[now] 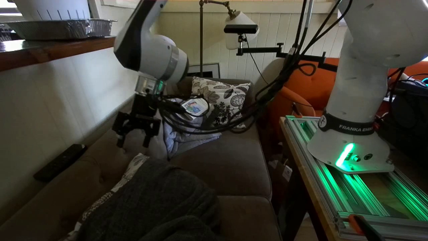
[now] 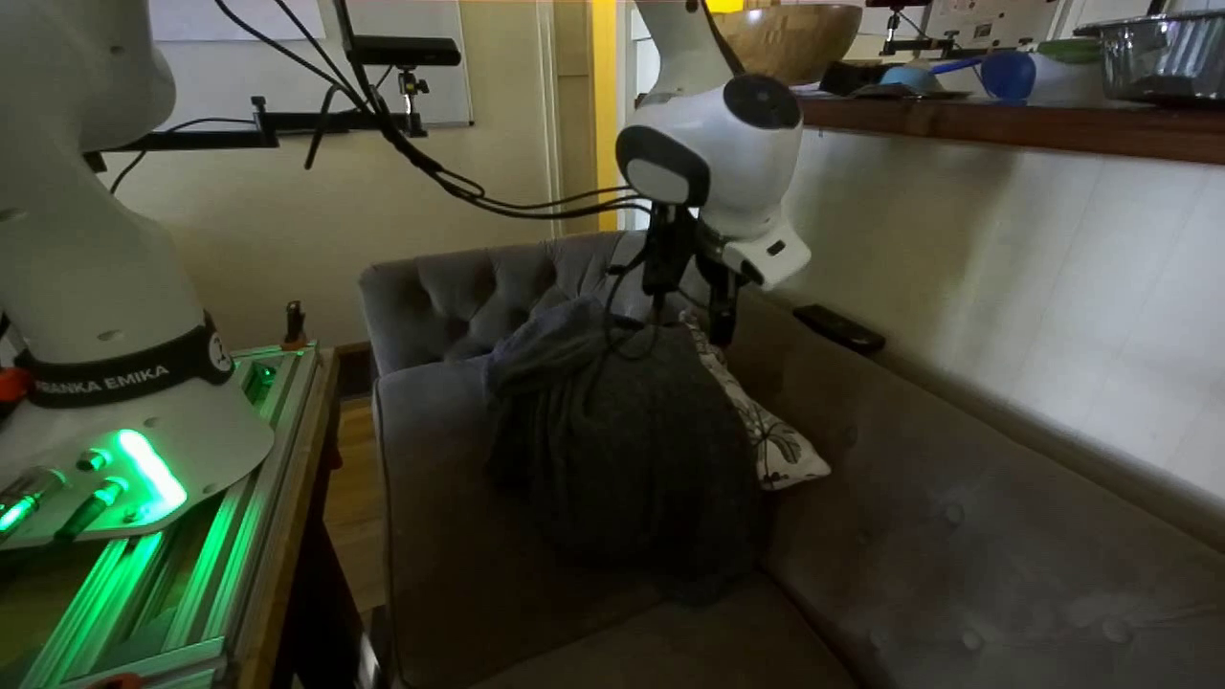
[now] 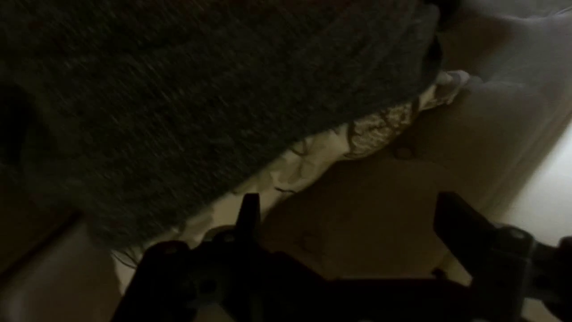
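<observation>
while the black two-fingered gripper (image 1: 133, 142) hangs spread and empty, the dark grey cloth blanket (image 1: 157, 201) partly covers a white floral cushion (image 2: 785, 455) on the brown-grey tufted sofa (image 1: 227, 164); this looks like positioning, and gripping the blanket would call for shifting over it, then lowering.

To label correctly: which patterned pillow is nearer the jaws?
The pillow partly hidden by the dark blanket; the other pillow is farther, near the pale blanket.
</observation>
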Motion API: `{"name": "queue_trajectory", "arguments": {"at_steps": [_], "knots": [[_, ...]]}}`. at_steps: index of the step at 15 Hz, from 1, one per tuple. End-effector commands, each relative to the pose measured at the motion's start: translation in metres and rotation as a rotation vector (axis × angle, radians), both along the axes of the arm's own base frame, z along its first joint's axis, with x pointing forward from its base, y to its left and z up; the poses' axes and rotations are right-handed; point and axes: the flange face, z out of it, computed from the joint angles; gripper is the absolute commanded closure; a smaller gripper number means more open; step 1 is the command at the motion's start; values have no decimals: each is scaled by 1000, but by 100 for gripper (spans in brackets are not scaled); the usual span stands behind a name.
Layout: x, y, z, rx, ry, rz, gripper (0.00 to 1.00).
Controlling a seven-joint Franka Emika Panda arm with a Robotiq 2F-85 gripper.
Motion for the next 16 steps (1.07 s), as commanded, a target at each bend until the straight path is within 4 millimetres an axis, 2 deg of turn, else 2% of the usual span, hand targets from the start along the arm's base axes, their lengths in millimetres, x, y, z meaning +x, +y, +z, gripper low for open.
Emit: {"name": "queue_trajectory", "arguments": {"at_steps": [1,2,3,9,10,12,16], "knots": [[-75,-26,-46,-5,104,-187,0],[-40,-16,-33,-1,66,-110,0],[-54,-21,-44,-9,87,-114,0],[-42,-18,-36,-8,62,-110,0],[-37,-29,-34,10,91,-157,0],[-40,-68,-48,80,170,-258,0],[-64,-133,-106,179,331,-355,0]]}}
